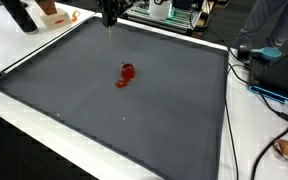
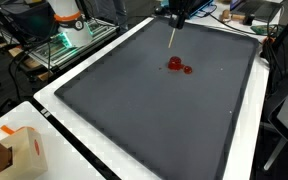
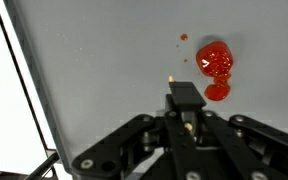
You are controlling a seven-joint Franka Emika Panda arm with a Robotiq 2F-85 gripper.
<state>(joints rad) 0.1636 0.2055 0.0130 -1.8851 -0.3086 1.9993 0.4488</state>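
Wrist view shows my gripper (image 3: 185, 112) clamped on a thin stick (image 3: 183, 95). The red blob (image 3: 216, 62) lies on the grey mat (image 3: 104, 70), to the upper right of the stick's tip, near it but not touching.

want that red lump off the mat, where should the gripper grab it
Likely the bigger rounded part of the red lump, from straight above, closing across its width: it stands up as a rounded dome on the grey mat. The gripper holds a thin stick.
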